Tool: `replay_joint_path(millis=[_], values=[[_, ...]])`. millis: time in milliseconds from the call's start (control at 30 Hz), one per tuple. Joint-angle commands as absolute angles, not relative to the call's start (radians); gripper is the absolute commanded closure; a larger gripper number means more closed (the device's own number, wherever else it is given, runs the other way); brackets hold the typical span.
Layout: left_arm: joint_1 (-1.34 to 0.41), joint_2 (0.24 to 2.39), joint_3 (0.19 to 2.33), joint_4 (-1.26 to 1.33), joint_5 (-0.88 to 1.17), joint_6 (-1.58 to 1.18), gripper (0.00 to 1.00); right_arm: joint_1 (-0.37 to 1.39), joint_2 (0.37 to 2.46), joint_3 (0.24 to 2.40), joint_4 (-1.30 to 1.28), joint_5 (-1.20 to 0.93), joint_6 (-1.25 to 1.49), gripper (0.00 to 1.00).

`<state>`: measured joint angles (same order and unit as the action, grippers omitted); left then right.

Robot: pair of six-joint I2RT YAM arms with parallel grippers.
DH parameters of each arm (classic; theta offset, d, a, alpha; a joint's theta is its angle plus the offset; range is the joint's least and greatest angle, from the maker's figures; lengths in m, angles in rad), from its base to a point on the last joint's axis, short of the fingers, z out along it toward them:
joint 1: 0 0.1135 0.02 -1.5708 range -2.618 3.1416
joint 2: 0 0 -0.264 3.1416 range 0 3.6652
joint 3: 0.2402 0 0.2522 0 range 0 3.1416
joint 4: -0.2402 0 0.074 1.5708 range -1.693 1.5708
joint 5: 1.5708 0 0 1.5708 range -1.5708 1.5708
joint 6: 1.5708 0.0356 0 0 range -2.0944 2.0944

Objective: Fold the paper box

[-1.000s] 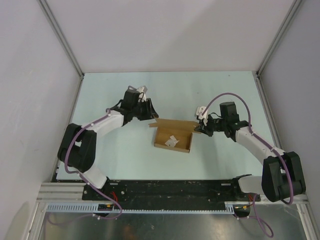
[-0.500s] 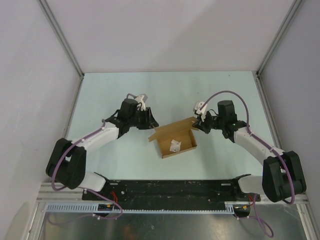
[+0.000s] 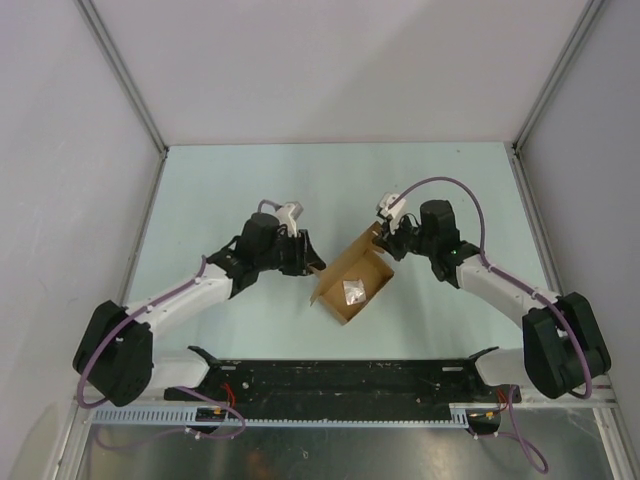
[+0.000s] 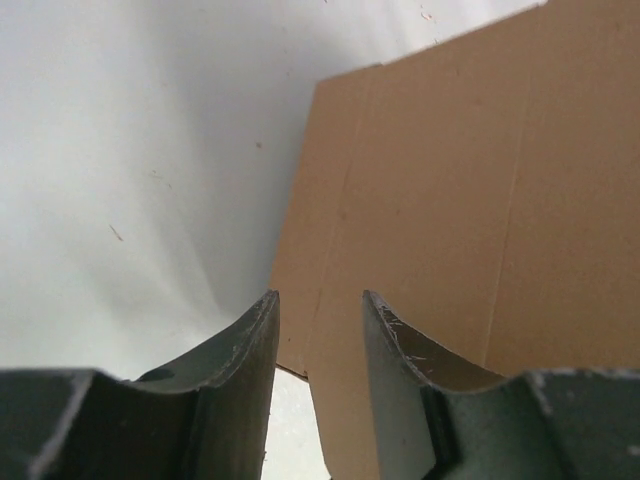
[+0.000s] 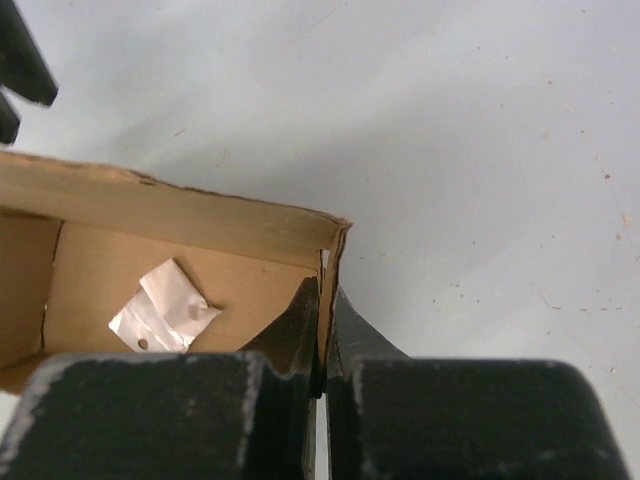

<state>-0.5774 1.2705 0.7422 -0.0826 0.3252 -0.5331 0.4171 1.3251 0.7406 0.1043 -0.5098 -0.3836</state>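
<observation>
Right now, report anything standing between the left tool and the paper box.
Nothing visible does: the left tool is open right at the paper box flap edge, with no object between. The right tool pinches a box wall.

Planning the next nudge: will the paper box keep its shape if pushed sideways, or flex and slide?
Probably flexes: the paper box has thin single-sheet walls and an open top. Likely light, apt to pivot on the smooth table, since only the right gripper pinches one wall.
</observation>
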Motion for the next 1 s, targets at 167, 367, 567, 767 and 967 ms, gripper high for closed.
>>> replay_joint_path(millis=[167,367,567,767,967], values=[[-0.633,1.227,0.724,-0.005,0.327,-0.597,0.57,0.456,1.348,0.758,0.229,-0.376,-0.18,1.0],[-0.666,1.253,0.724,0.049,0.333,-0.627,0.57,0.528,1.368,0.81,0.178,-0.298,-0.152,1.0],[-0.695,1.275,0.73,0.08,0.328,-0.644,0.58,0.571,1.391,0.839,0.163,-0.25,-0.095,1.0],[-0.716,1.289,0.73,0.092,0.322,-0.657,0.58,0.617,1.39,0.847,0.173,-0.186,-0.043,0.99],[-0.729,1.302,0.735,0.106,0.318,-0.669,0.58,0.658,1.404,0.873,0.15,-0.112,0.034,1.0]])
